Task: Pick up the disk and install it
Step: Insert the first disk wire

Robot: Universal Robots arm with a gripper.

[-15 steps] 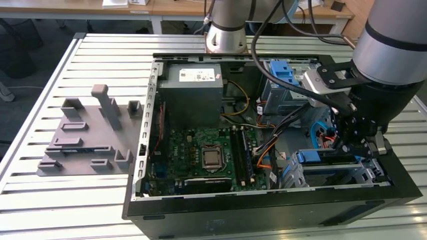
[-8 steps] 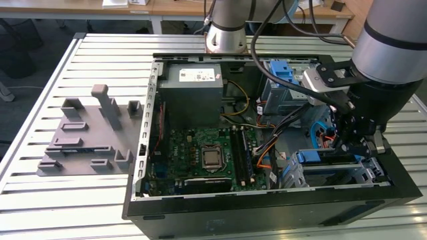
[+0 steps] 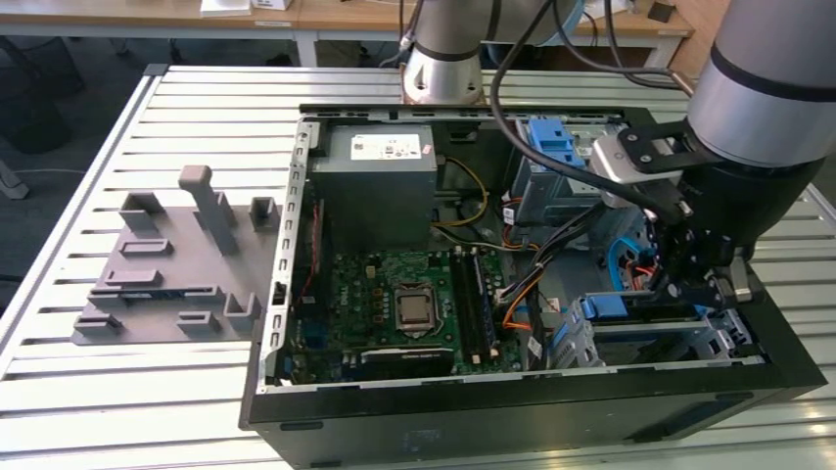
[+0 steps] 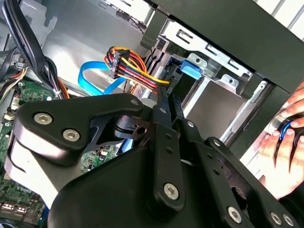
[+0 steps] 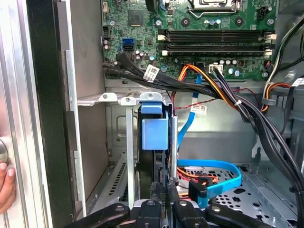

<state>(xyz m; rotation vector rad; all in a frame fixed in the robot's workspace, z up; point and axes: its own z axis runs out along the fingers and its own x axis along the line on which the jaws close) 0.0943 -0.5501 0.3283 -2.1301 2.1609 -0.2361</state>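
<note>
An open computer case [image 3: 523, 411] lies on its side on a slatted metal table [image 3: 157, 392]. The arm reaches into the case at about four o'clock in the exterior view, and its hand [image 3: 699, 294] is down at the metal drive cage [image 3: 667, 343] in the corner nearest the front panel. The disk [image 5: 154, 142] stands on edge inside that cage, its blue carrier facing the camera in the first wrist view, between the cage's thin metal uprights. The hand [image 5: 161, 190] sits at the disk's near edge with its fingers drawn narrow around it; whether they actually clamp the disk cannot be told. In the second wrist view the hand [image 4: 166, 102] points toward the blue carrier tab [image 4: 194, 69] in the cage. A bundle of coloured power wires [image 4: 130, 64] and a flat blue data cable [image 5: 213, 178] lie just beside the cage. The green motherboard [image 3: 405, 304] lies at the centre of the case, with the grey power supply [image 3: 379, 176] at twelve o'clock from it. A grey plastic fixture [image 3: 176, 274] rests on the table at nine o'clock, well apart from the case. A person's hand [image 4: 282, 152] rests outside the case wall
</note>
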